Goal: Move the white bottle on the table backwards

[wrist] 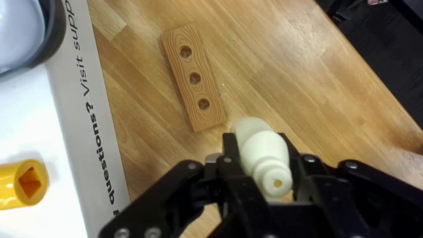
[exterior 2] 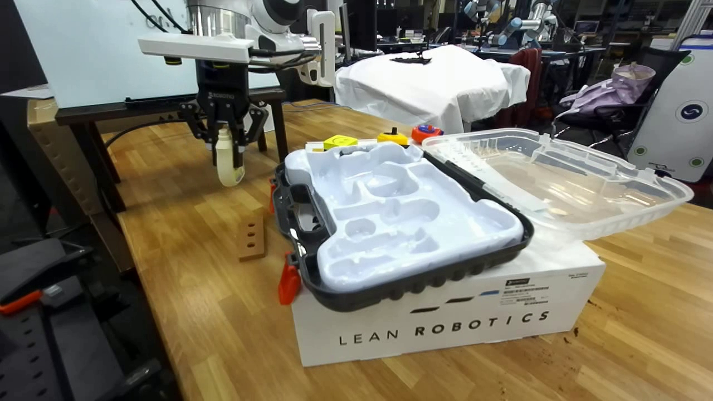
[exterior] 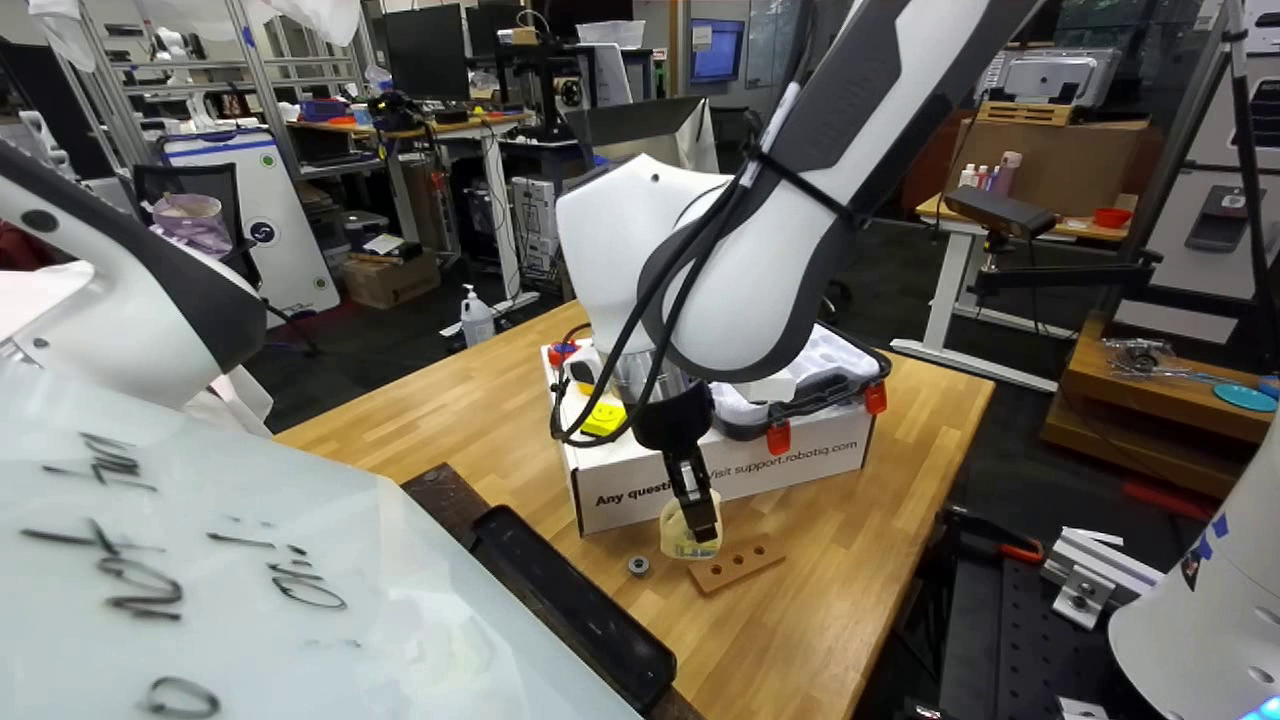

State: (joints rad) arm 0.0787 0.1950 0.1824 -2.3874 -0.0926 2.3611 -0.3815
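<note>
1. Gripper: closed on the bottle, with one of its fingers on each side. It hangs from the arm and points downward in both exterior views.

2. Bottle: cream-white and nearly upright, narrow neck uppermost, rounded body below. It is held above the table, near the face of the box that reads "Any questions?" In the wrist view its top is turned toward the camera and shows a small yellowish centre.

3. Block: brown, lying flat on the table, with three round holes in a row. In the wrist view one end appears just beside the lower part of the bottle.

4. Ring: small and grey, resting on the table near the block — its finer detail is too small to tell.

5. Box: white, set on the table; one side carries the words "LEAN ROBOTICS" in an exterior view.

6. Case: open on top of the box, with a black shell, red latches and a pale moulded tray. Its clear lid is folded back.

7. Small items on the box, beside the case: a yellow cube with a smiling face, a yellow piece, and a red-and-blue piece.

8. Whiteboard: marked with black handwriting; it stands behind the gripper in an exterior view.
</note>
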